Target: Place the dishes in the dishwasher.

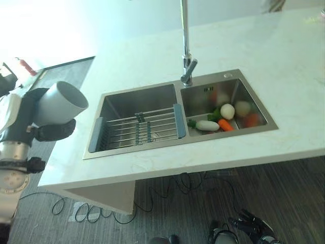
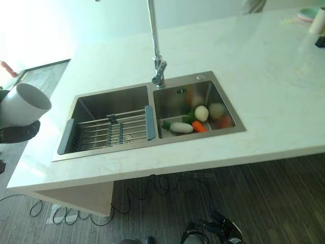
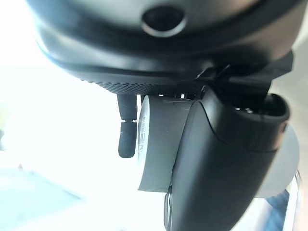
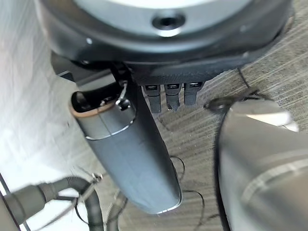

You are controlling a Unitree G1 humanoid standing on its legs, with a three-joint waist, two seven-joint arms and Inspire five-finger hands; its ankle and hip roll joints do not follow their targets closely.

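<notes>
Gripping a white cup (image 1: 62,103) off the counter's (image 1: 264,66) left edge, the left hand (image 1: 53,131) curls around it. Right hand (image 4: 144,159) hangs low over the floor, fingers relaxed.

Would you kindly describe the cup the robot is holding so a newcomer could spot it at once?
Start at the white countertop with the double sink. Off the counter's left edge, beside the basin with the wire rack, the left hand grips a white cup, tipped sideways with its mouth towards the sink. It is the one dish held in the air.
</notes>
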